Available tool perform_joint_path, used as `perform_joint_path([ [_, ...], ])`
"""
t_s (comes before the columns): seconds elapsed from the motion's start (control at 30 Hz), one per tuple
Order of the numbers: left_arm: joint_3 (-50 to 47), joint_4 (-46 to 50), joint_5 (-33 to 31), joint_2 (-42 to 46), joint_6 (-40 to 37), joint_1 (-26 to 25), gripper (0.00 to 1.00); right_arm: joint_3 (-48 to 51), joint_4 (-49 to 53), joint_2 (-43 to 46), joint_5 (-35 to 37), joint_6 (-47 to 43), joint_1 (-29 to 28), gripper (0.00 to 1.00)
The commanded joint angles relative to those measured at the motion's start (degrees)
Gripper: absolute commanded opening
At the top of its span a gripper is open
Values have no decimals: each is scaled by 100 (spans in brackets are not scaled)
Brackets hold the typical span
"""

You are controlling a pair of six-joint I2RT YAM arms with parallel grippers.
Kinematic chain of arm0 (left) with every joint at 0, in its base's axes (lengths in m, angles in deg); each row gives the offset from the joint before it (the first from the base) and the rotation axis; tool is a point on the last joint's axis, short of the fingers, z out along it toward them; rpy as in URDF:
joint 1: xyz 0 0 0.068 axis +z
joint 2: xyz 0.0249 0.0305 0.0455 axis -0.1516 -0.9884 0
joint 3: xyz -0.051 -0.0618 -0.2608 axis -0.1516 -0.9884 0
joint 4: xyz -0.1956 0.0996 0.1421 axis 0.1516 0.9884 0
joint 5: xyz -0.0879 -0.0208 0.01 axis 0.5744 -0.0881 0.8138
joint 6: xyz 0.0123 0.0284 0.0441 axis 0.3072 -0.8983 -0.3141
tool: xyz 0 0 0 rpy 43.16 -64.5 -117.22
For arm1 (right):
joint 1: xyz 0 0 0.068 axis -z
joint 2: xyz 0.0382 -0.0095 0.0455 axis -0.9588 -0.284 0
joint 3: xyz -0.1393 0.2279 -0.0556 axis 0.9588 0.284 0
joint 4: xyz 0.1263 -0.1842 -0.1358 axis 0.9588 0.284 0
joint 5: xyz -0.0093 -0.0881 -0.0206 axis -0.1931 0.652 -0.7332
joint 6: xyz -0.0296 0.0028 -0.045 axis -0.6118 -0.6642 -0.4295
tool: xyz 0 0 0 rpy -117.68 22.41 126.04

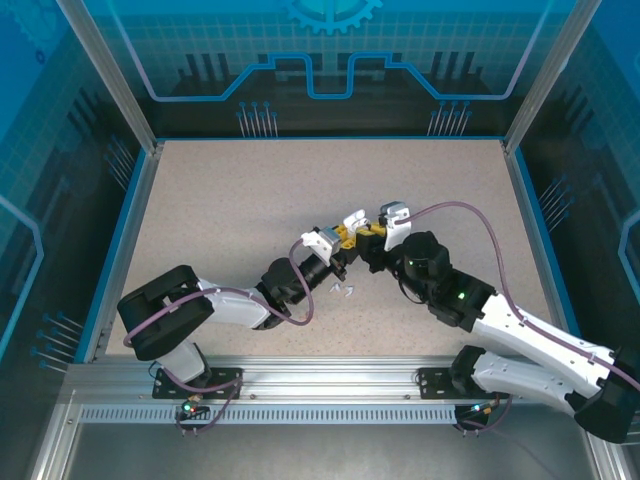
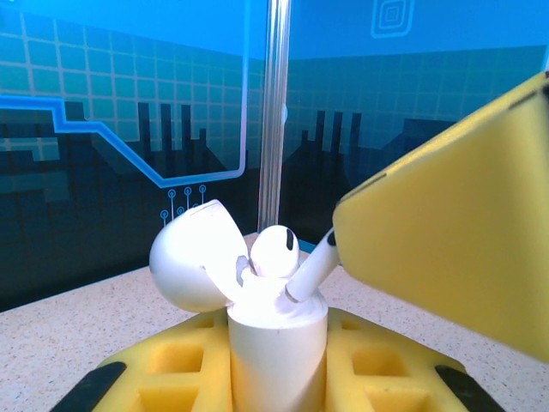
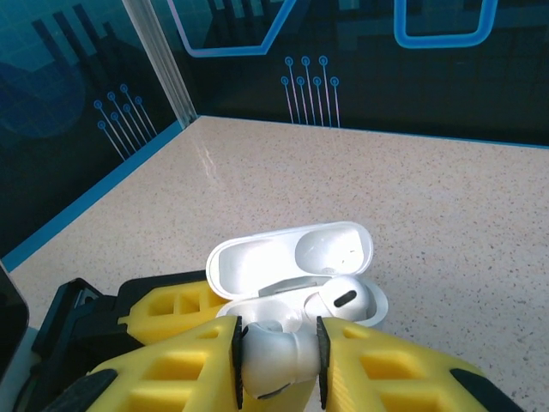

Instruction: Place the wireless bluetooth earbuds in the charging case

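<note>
My left gripper [image 2: 276,365] is shut on the white charging case [image 2: 274,343] and holds it upright, with its lid [image 2: 193,257] swung open. One white earbud [image 2: 276,251] sits in the case. My right gripper [image 3: 276,356] is shut on a second white earbud [image 3: 276,362], whose stem [image 2: 310,270] slants down to the case's mouth. In the right wrist view the open case [image 3: 292,257] lies just beyond my fingers, with the seated earbud [image 3: 343,300] on its right side. In the top view the left gripper [image 1: 347,237] and the right gripper [image 1: 370,235] meet at mid-table.
Small loose white earbuds [image 1: 343,290] lie on the speckled tabletop [image 1: 250,200] just in front of the grippers. Blue-edged glass walls [image 1: 130,220] with metal posts fence the table at the back, left and right.
</note>
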Motion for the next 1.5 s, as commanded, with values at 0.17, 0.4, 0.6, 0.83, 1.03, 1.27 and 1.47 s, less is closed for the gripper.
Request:
perform_joint_path([
  [0.17,93,-273,-142,25,-40,-19,0,53,255,66,-48,109,-78,29],
  [0.4,97,-273,-36,6,-64,-21,0,44,261,27,-140,196,-66,29],
  [0.6,128,-276,149,-27,-75,-18,0,-120,200,-74,-430,234,-24,29],
  [0.83,129,-272,240,-28,-74,-24,0,-196,130,-254,-608,293,5,29],
  [1.03,120,-273,240,-17,-100,-24,0,-239,260,-290,-540,296,31,30],
  [1.27,128,-277,249,-35,-102,-19,0,-342,434,-282,-503,318,70,33],
  [1.47,145,-273,247,-63,-84,-21,0,-488,549,-265,-598,381,166,38],
])
